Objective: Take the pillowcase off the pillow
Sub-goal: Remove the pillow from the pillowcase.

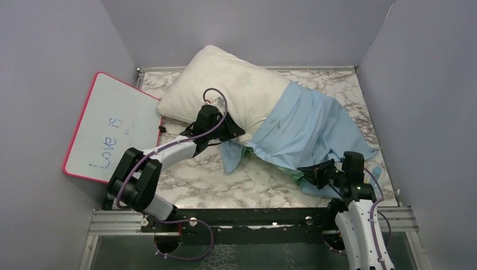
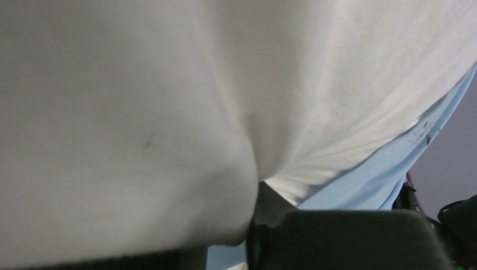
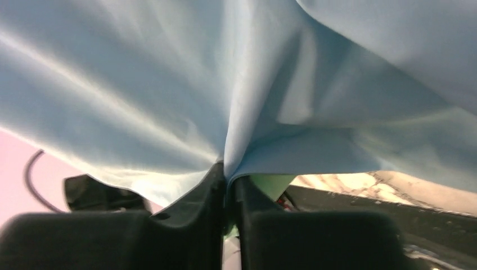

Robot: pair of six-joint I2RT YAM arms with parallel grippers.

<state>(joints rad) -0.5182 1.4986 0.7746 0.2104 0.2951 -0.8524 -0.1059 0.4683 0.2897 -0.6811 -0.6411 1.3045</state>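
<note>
The cream-white pillow lies at the back of the table, its left part bare. The light blue pillowcase covers its right end and spreads toward the front right, with a teal-green edge showing. My left gripper is pressed against the pillow's front edge and is shut on a fold of the pillow; the pillowcase shows just beyond. My right gripper is shut on the pillowcase's front edge, the blue fabric pinched between its fingers.
A pink-framed whiteboard reading "Love is" leans against the left wall. Grey walls enclose the marble table on three sides. The metal rail with the arm bases runs along the front edge.
</note>
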